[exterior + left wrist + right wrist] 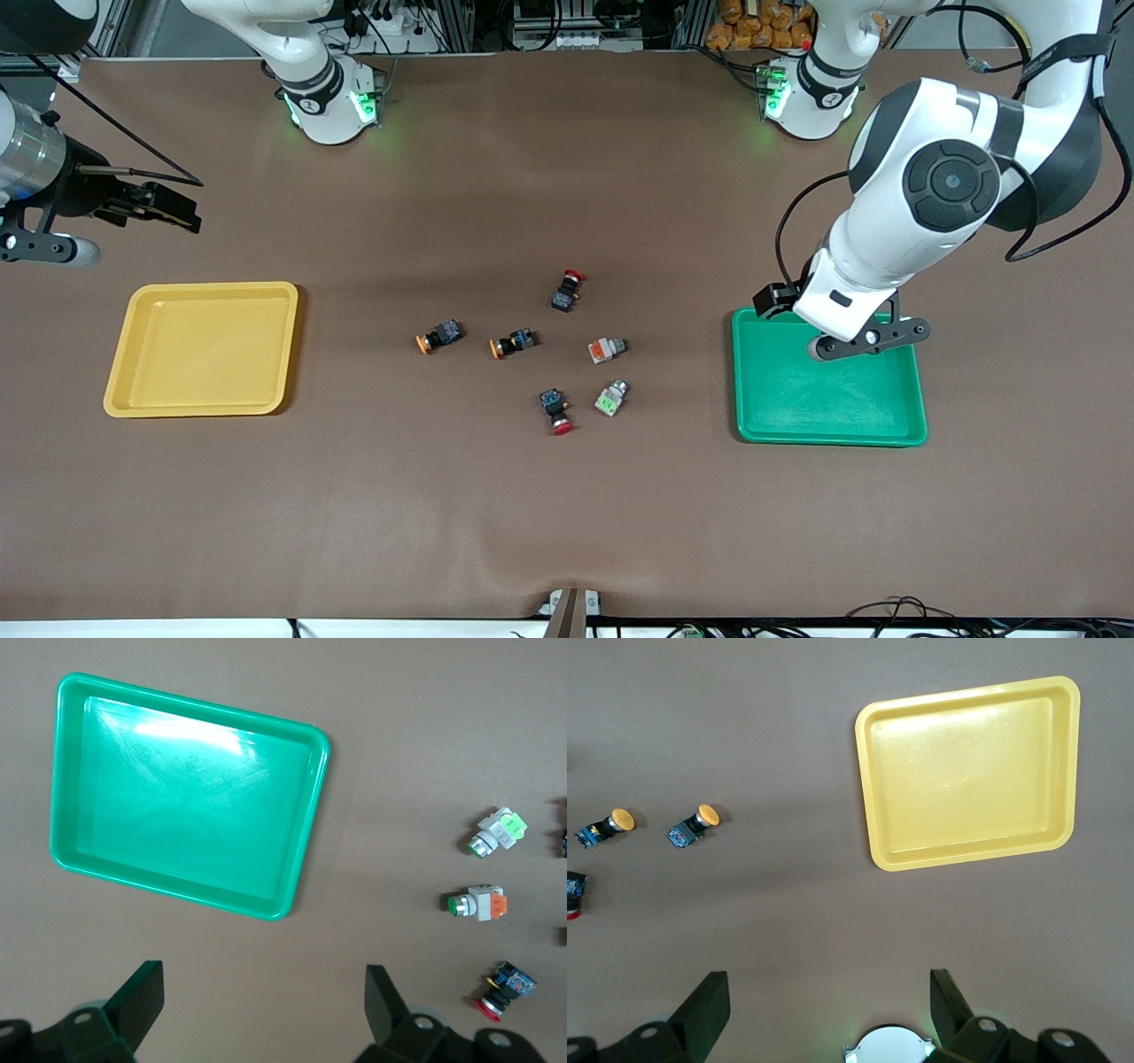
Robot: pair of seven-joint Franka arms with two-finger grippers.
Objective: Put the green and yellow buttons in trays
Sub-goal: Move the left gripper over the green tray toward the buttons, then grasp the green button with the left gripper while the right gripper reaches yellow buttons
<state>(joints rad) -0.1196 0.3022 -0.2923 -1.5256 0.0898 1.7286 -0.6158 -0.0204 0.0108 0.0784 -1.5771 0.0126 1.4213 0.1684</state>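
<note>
My left gripper (261, 1010) hung wide open, empty, over green tray (828, 416). Right gripper (824, 1014) likewise, waiting beside yellow tray (202, 350). Buttons lay mid-table. Advised: approach yellow-capped button (438, 337) vertically, probably gripping body; avoid red-capped button (556, 412).

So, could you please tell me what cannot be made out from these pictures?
- Front view: the right end effector sits at the frame's edge, partly cut off.
- Front view: a corner of the green tray is covered by the left arm.
- Right wrist view: one red-capped switch is cut by the edge.
- Any button lettering: too small.
</note>
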